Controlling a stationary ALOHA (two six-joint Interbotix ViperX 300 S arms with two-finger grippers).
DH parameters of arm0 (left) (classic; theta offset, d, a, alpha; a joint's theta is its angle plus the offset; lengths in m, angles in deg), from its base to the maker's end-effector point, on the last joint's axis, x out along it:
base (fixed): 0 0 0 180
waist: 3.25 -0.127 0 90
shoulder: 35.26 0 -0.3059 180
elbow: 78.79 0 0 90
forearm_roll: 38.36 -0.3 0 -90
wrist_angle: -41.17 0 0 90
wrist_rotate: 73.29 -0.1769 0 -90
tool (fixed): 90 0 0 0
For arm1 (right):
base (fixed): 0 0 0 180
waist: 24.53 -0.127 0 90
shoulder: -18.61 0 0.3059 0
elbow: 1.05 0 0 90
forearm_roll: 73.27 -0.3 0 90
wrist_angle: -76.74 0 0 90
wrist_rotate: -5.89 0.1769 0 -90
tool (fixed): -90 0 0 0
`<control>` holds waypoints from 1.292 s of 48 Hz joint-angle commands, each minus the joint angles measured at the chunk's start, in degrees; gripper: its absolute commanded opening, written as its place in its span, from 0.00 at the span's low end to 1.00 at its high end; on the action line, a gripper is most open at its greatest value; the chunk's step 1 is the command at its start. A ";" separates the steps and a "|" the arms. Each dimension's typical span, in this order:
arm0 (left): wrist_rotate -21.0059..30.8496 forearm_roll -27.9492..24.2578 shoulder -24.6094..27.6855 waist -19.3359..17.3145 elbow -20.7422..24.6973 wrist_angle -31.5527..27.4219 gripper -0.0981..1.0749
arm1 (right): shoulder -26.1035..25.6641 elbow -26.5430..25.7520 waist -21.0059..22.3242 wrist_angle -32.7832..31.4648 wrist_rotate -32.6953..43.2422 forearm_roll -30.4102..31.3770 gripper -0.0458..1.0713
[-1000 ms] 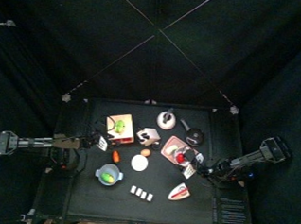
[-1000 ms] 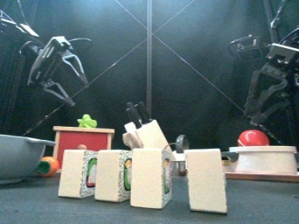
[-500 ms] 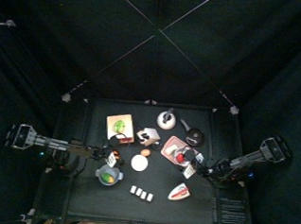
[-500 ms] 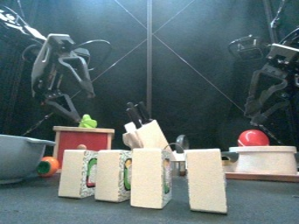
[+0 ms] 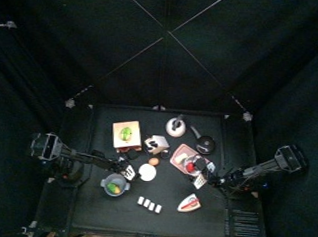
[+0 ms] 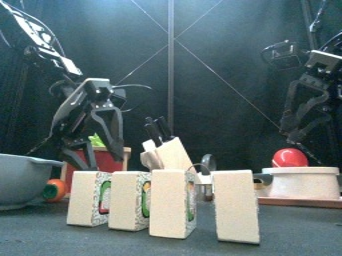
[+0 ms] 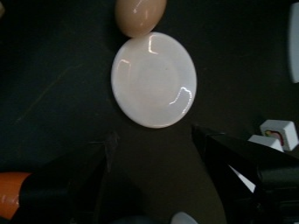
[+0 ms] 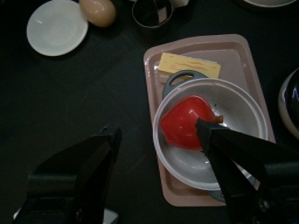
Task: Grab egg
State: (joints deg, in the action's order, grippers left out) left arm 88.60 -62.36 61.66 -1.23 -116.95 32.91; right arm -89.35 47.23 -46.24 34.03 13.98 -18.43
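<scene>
Since the earlier frames the left arm had swung in from the table's left edge and dropped. In the front view its gripper (image 6: 86, 138) had come down from high at the left to hang in front of the red box (image 6: 94, 160). The right arm had kept its place at the right.

The left gripper's jaws stood spread as wide as they go, with nothing between them. The egg (image 7: 139, 14), pale tan and smooth, lay on the bare table near its middle, just beside the far edge of the white plate (image 7: 155, 80); whether it touched the rim could not be told. It lay to the right of the left gripper, with the plate between the two, so the egg was near the jaws but clear of them. From above, the gripper hung just left of the plate and just far of the green-filled bowl (image 5: 114, 185).

The egg rested on its side. In the left wrist view its long axis seemed to run toward the plate, the narrower end nearest the rim, though the picture's edge cut off its other end.

The right gripper (image 8: 158, 131) hung with its jaws well apart and empty, over the white bowl (image 8: 239, 105) holding a red thing (image 8: 187, 118) on the pink tray (image 8: 158, 66).
</scene>
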 commanded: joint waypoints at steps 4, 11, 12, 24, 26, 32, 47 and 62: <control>0.09 3.69 2.02 -0.53 1.49 0.62 0.93 | -0.62 -0.35 -0.35 0.09 0.00 0.18 0.92; 0.09 5.36 3.78 -0.97 2.20 1.67 0.93 | -0.62 -0.35 -0.35 0.09 0.00 0.18 0.92; 0.00 5.45 4.13 -0.97 2.37 1.85 0.93 | -0.62 -0.35 -0.35 0.09 0.00 0.09 0.92; -0.09 5.36 6.59 -1.67 4.31 2.20 0.93 | -0.62 -0.35 -0.44 0.09 0.00 0.09 0.92; -0.09 5.27 6.77 -1.85 4.31 2.20 0.92 | -0.62 -0.26 -0.44 0.09 0.00 0.09 0.92; -0.09 5.45 6.86 -2.20 4.39 2.20 0.91 | -0.62 -0.35 -0.44 0.09 0.00 0.09 0.92; -0.09 5.63 7.12 -2.29 4.66 2.20 0.83 | -0.62 -0.35 -0.44 0.09 0.00 0.18 0.92; 0.00 5.89 8.96 -2.55 5.36 2.20 0.82 | -0.62 -0.35 -0.44 0.09 0.00 0.09 0.92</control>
State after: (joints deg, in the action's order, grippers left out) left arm 88.51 -56.56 70.54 -3.42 -112.65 34.93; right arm -89.35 47.40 -46.59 34.03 13.98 -18.52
